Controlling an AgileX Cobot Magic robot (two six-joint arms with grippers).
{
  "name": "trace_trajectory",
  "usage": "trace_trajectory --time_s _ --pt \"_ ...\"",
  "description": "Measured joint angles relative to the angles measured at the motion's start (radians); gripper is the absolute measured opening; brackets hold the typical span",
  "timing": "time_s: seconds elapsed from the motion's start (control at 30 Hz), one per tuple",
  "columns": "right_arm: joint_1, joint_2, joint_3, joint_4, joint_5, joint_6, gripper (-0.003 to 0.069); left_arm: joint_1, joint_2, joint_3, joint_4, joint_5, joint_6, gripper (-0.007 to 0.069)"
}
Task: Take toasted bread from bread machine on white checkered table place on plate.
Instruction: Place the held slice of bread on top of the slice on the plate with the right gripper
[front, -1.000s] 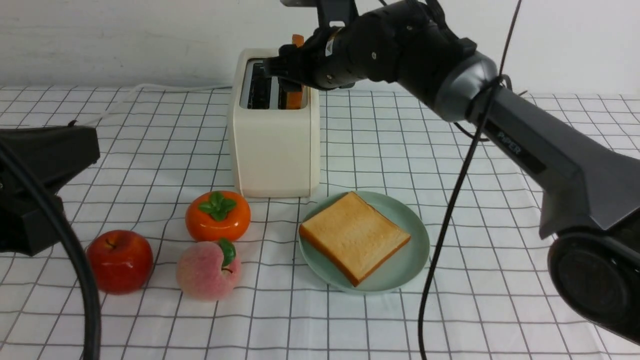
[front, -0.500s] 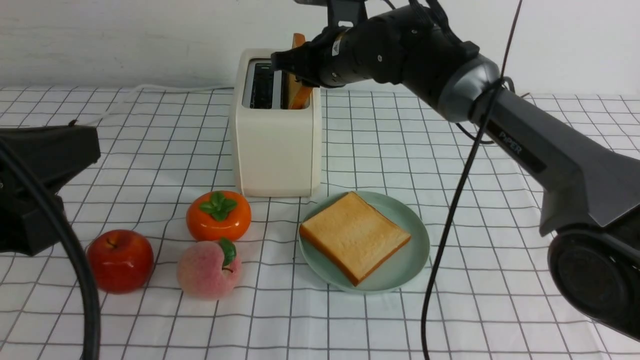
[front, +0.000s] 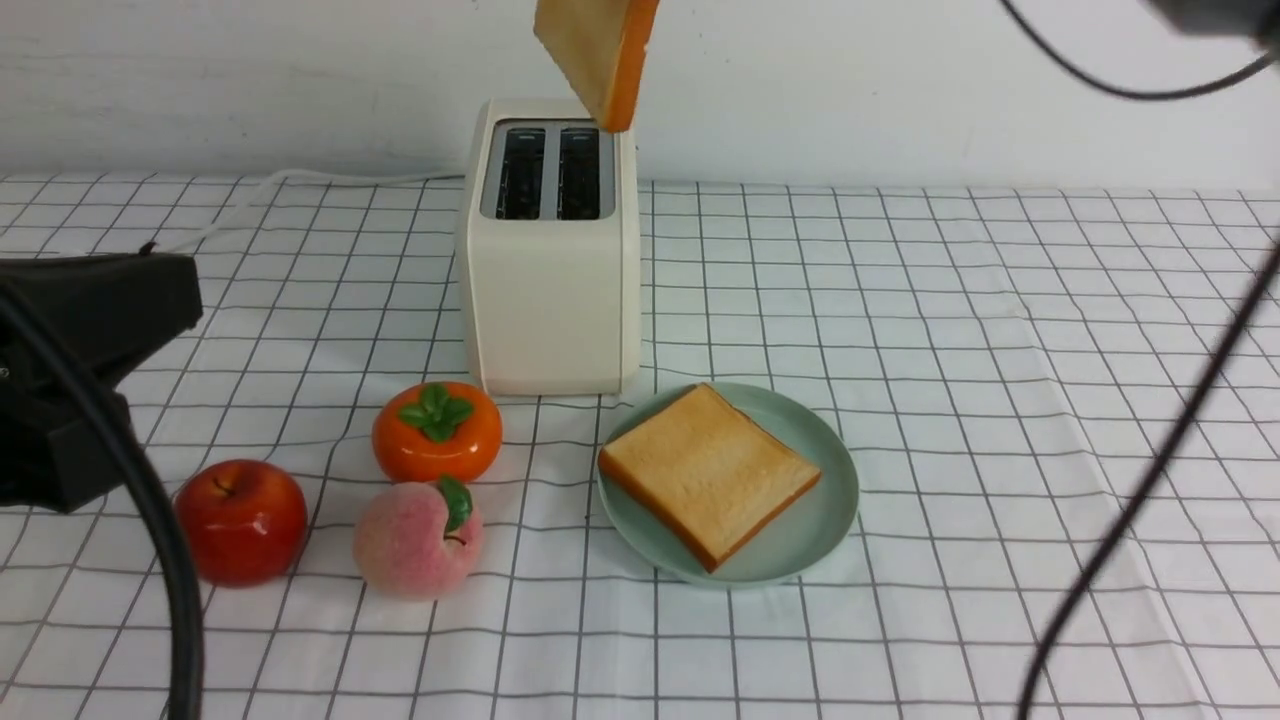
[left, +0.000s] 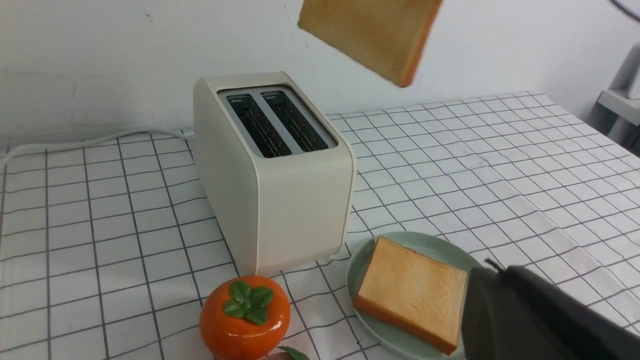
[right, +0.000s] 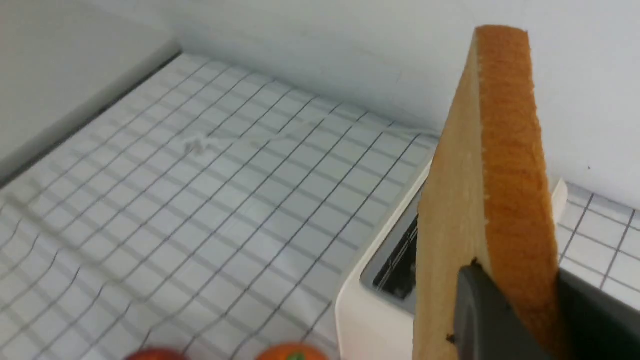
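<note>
The right fingers pinch one toast slice, tilted in the air above the toaster. A second slice lies on the plate; the left fingers are shut on nothing.

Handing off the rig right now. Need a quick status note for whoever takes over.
Right gripper: shut on the held toast slice, which is up in the air above the bread machine.
Left gripper: off to the side, nothing seen in it; shut.
Plate: on the table in front of the bread machine, with the plated toast slice lying flat on it.
Done: both slots look empty; one slice is plated.
Left: carry the held toast slice to the plate and release it.
</note>
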Motion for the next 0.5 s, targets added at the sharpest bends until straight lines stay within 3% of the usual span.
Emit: trace_trajectory --time_s 0.17,0.33,0.5 --pt "-0.006 -0.153 0.064 0.008 0.246 -0.069 0.0116 0.000 0.000 0.000 0.000 0.055 -0.003 -0.0013" --pt "-0.044 -0.310 0.347 0.057 0.272 -0.086 0.0116 0.000 0.000 0.000 -0.001 0.089 -0.003 -0.0013" --pt "-0.169 -0.420 0.824 0.341 0.123 -0.178 0.0116 0.000 0.000 0.002 -0.003 0.097 -0.004 -0.0013"
